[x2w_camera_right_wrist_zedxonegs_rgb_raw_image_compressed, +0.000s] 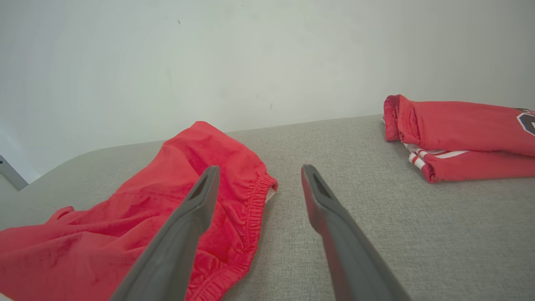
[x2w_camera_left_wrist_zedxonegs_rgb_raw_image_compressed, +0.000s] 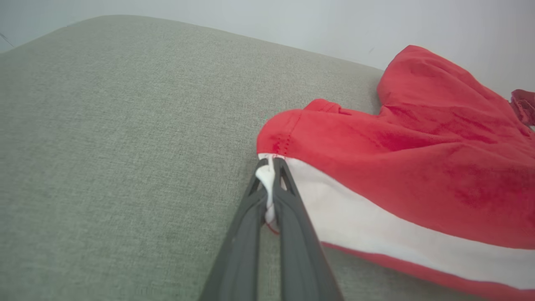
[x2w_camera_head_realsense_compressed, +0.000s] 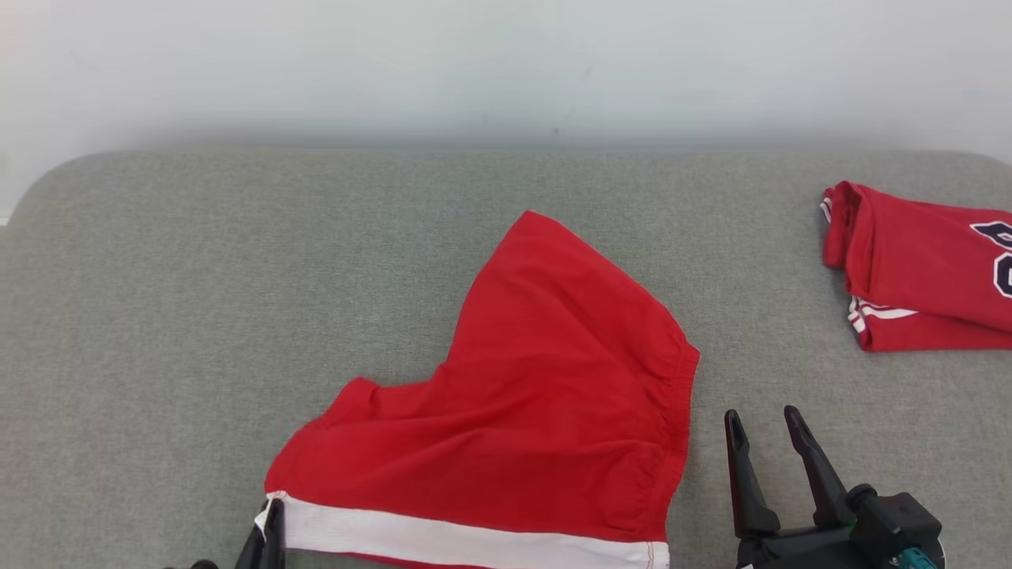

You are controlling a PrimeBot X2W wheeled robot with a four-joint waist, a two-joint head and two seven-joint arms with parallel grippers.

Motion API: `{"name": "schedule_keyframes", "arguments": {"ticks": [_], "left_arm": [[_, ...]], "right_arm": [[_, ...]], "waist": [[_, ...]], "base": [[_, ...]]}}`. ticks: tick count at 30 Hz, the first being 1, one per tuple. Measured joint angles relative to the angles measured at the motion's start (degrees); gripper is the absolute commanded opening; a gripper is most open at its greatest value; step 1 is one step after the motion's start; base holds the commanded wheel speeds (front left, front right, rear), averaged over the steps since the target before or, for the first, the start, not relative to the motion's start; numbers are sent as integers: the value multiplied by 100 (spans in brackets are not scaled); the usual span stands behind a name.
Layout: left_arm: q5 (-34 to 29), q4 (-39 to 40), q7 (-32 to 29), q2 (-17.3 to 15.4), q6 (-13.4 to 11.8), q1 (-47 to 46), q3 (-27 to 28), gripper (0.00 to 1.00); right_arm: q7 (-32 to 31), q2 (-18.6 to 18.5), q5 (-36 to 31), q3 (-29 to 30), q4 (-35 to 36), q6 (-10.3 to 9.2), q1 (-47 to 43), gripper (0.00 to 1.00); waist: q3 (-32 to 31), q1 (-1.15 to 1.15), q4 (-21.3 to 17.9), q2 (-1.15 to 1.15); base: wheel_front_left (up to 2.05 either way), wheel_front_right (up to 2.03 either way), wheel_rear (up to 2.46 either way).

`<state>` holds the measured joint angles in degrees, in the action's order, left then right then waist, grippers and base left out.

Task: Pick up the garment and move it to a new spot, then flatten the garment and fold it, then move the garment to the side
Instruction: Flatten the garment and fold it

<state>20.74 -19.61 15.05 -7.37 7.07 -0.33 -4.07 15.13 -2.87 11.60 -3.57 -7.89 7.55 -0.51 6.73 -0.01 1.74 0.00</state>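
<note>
Your left gripper (x2w_camera_left_wrist_zedxonegs_rgb_raw_image_compressed: 271, 175) pinched the hem corner of the red, white-banded fabric shorts (x2w_camera_head_realsense_compressed: 538, 395) lying centre on the grey cloth tabletop (x2w_camera_head_realsense_compressed: 158, 316); your wide, empty right gripper (x2w_camera_head_realsense_compressed: 763, 423), I judged, needed the waistband corner to flatten them.

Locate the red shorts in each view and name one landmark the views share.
Head view: red shorts, centre to bottom edge.
Left wrist view: shorts in the right half, corner pinched in the left gripper.
Right wrist view: shorts at lower left.
Shared landmark: folded red garment, to the shorts' right.
</note>
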Motion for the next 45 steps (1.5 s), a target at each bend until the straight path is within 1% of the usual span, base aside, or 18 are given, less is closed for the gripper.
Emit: {"name": "schedule_keyframes", "arguments": {"ticks": [1, 2, 3, 7, 10, 12, 15, 18, 20, 23, 31, 36, 44, 45], "left_arm": [[-48, -14, 0, 26, 1, 38, 10, 41], [-80, -27, 0, 54, 4, 38, 35, 96], [-102, -25, 0, 83, 7, 26, 62, 100], [-145, 25, 0, 155, 34, 11, 211, 100], [-149, 115, 0, 146, 34, 12, 192, 100], [-145, 171, 0, 101, 34, 16, 119, 100], [-88, 121, 0, -59, 34, 34, -135, 100], [20, -37, 0, -265, 43, 48, -368, 100], [94, -160, 0, -435, 43, 44, -488, 100], [178, -332, 0, -572, 43, -7, -568, 100], [469, -887, 0, -742, 43, -449, -828, 100], [739, -1189, 0, -764, 44, -668, -1055, 100], [1083, -1640, 7, -825, 47, -981, -1209, 100], [1121, -1680, 7, -818, 47, -1012, -1236, 83]], "right_arm": [[0, -2, 11, 2, -16, 0, -8, 100], [0, -2, 34, 1, -29, 0, -25, 100], [0, -1, 48, -5, -38, 0, -59, 100], [0, -2, 68, -9, -66, 0, -103, 100], [0, -2, 75, -75, -86, 0, -220, 100], [0, -3, 4, -151, -91, 0, -317, 100], [0, -2, -132, -315, -125, 0, -448, 100], [0, -26, -223, -544, -216, 0, -606, 100], [0, -112, -248, -726, -307, 0, -671, 100], [0, -221, -247, -906, -494, 0, -672, 100], [-1, -299, -171, -1392, -994, 0, -471, 100], [-1, -304, -99, -1534, -1168, 0, -371, 100], [-1, -369, -22, -1695, -1291, 0, -284, 100], [0, -386, 4, -1737, -1314, 0, -277, 41]], "waist": [[-14, 0, 16, 0], [-28, 0, 30, 0], [-41, 0, 41, 0], [-104, 0, 69, 0], [-157, 0, 67, 0], [-187, 0, 55, 0], [-210, 0, 28, 0], [-211, 0, 10, 0], [-190, 0, 5, 0], [-140, 0, 3, 0], [27, 1, -12, 0], [113, 1, -27, 0], [182, 1, -83, 0], [187, 1, -90, 0]], "base": [[0, 0, 0], [0, 0, 0], [0, 0, 0], [0, 0, 0], [0, 0, 0], [0, 0, 0], [0, 0, 0], [0, 0, 0], [0, 0, 0], [0, 0, 0], [0, 0, 0], [0, 0, 0], [0, 0, 0], [0, 0, 0]]}}
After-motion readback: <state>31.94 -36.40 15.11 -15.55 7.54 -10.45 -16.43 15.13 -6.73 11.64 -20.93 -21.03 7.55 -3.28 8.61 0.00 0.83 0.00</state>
